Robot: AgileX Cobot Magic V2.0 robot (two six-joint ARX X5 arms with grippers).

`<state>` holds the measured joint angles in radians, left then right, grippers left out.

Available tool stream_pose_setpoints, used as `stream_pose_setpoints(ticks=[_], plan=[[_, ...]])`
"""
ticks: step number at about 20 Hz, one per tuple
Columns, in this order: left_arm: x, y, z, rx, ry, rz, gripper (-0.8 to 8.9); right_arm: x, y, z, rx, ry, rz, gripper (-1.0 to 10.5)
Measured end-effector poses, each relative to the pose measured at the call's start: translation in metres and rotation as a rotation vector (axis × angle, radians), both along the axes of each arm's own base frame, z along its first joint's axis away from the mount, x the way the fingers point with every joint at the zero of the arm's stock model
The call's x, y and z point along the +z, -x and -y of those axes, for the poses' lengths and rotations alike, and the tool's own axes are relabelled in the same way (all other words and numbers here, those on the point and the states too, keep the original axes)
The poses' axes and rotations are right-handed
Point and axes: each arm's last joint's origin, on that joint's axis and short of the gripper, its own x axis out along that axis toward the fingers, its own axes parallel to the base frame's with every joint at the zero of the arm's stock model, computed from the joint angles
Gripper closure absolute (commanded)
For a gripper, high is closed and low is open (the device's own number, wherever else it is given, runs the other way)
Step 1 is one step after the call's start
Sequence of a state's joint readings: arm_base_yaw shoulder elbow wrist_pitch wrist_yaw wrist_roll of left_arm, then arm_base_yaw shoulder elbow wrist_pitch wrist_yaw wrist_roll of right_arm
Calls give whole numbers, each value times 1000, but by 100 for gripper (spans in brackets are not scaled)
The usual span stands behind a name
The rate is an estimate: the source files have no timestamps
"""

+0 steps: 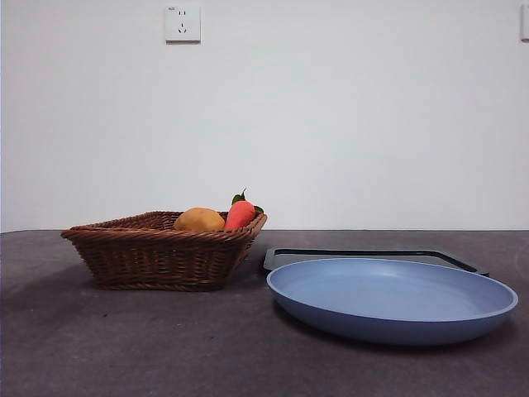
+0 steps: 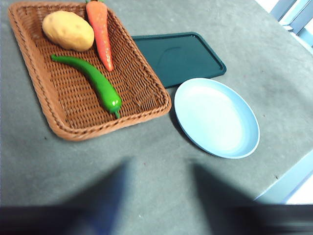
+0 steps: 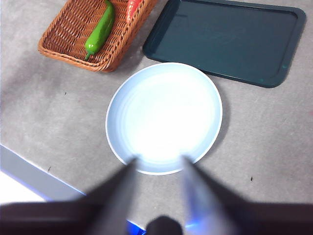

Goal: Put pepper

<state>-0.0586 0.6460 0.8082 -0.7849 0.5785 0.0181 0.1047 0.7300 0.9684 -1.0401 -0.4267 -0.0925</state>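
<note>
Left wrist view: green pepper [image 2: 93,81] lies in the wicker basket [image 2: 34,88] beside the carrot [image 2: 100,32]. Left gripper [image 2: 159,196] and right gripper [image 3: 159,188] both gape empty; neither grasps the pepper.

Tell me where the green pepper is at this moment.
The pepper lies inside the wicker basket, beside the carrot and just below the potato in the left wrist view; the front view hides it.
</note>
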Motion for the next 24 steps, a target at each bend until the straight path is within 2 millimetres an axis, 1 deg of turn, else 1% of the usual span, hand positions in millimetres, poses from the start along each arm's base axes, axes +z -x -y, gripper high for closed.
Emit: stream_pose_setpoints(ticks=[3, 7, 11, 14, 17, 19, 21, 24], plan=[[1, -1, 0, 0, 1, 10, 409, -2, -5, 0, -4, -2, -24, 633], [1, -1, 0, 0, 2, 14, 409, -9, -19, -2, -10, 1, -90, 636], [2, -2, 0, 0, 3, 30, 409, -24, -53, -5, -23, 11, -188, 636], [3, -2, 0, 7, 14, 31, 409, -42, -83, -8, -26, 17, -250, 636], [3, -2, 0, 8, 16, 30, 409, -67, -112, -11, -33, 27, -339, 640], [3, -2, 0, 8, 16, 30, 409, -83, -128, -13, -35, 31, -380, 652], [3, -2, 0, 8, 16, 30, 409, -98, -141, -14, -35, 37, -421, 652], [3, -2, 0, 8, 16, 30, 409, -120, -154, -15, -52, 73, -473, 652]])
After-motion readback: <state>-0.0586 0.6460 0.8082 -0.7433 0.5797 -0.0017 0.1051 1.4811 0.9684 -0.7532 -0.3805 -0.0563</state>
